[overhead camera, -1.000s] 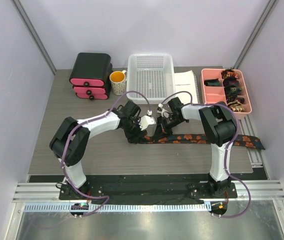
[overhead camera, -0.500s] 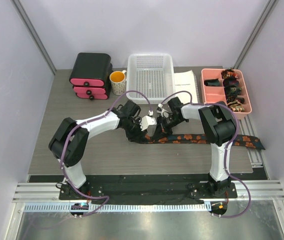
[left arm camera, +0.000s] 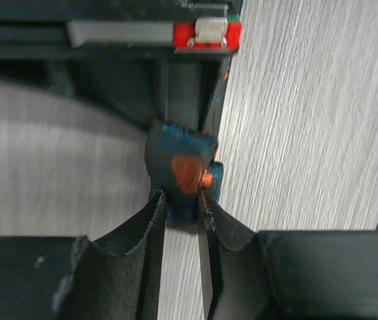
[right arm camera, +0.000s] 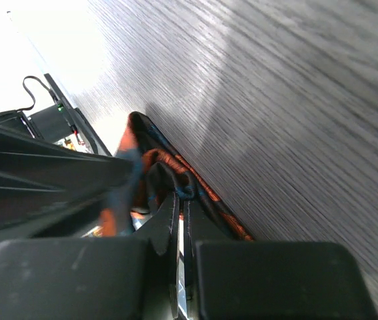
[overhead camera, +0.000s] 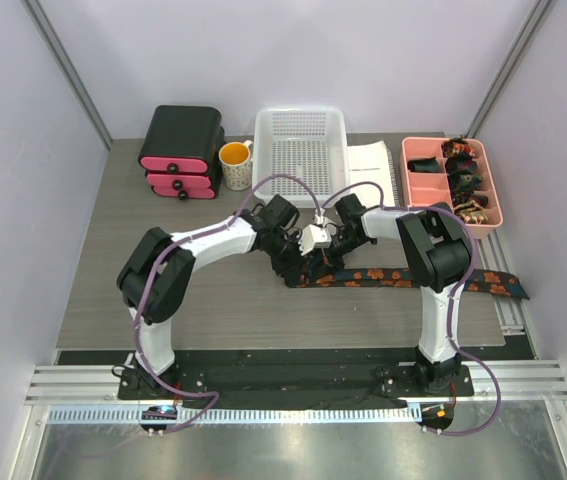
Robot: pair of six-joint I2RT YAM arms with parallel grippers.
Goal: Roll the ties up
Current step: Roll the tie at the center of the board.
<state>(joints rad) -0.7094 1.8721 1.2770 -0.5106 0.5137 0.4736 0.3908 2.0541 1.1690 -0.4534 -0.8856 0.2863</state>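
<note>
A dark tie [overhead camera: 383, 277] with orange blotches lies flat across the table's right half, and its pointed end reaches the right edge. Its left end is wound into a small coil [left arm camera: 182, 170]. My left gripper [overhead camera: 305, 262] is shut on that coil, which sits pinched between its fingertips in the left wrist view [left arm camera: 182, 199]. My right gripper [overhead camera: 325, 252] meets it from the right, and its jaws are closed on a fold of the same tie [right arm camera: 175, 177] at the coil. Several rolled ties [overhead camera: 463, 180] sit in a pink tray.
A pink divided tray [overhead camera: 410, 175] stands at the back right. A white basket [overhead camera: 301, 150], a yellow mug [overhead camera: 234, 160] and a black-and-pink drawer box [overhead camera: 181, 150] line the back. A paper booklet [overhead camera: 371, 165] lies beside the basket.
My left gripper has moved right along the tie, closer to the right gripper. The tie's left end has shortened toward the right. The right arm has barely moved.
</note>
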